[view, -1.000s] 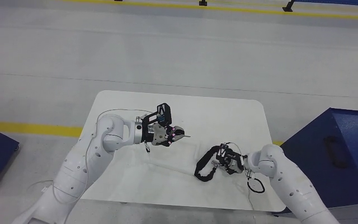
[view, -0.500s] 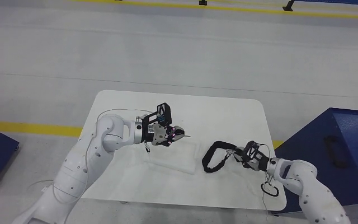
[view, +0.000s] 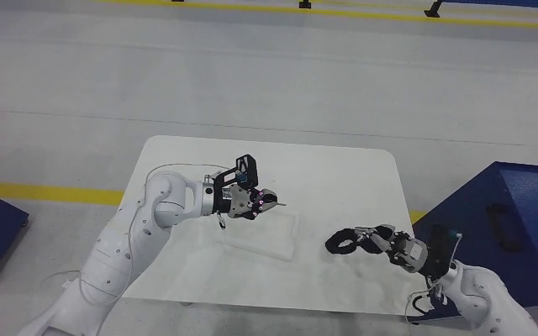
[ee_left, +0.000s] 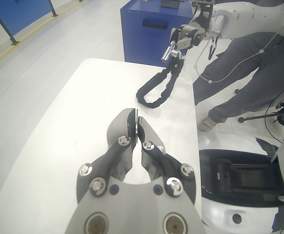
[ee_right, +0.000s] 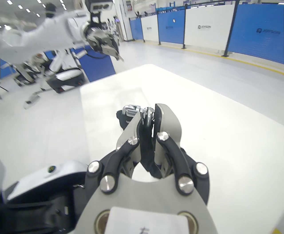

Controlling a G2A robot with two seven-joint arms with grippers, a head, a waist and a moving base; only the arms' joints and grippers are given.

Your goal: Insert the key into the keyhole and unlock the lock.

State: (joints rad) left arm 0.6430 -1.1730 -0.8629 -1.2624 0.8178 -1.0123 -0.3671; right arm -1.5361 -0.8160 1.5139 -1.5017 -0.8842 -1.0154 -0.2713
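One key [ee_left: 136, 124] in left jaws, lock [ee_left: 165, 56] in right jaws

Lighting: bright, even, from overhead; ceiling lamps [ee_right: 20, 6] as small white strips in the right wrist view.
Glare: table [ee_right: 133, 88] washed to near pure white in the right wrist view; soft sheen across the pale floor [view: 252, 76] in the top view; hard glints on the metal head of the chain lock [ee_left: 165, 85] and on the screw heads of the left gripper [ee_left: 136, 114].
Shadows: faint, soft-edged, pooled just beside the chain's loop on the tabletop.
Distortion: strong wide-angle bowing in both wrist views; table edges curved, blue cabinet [ee_left: 153, 33] leaning, partition panels [ee_right: 208, 26] tilted toward the corners; little in the top view.
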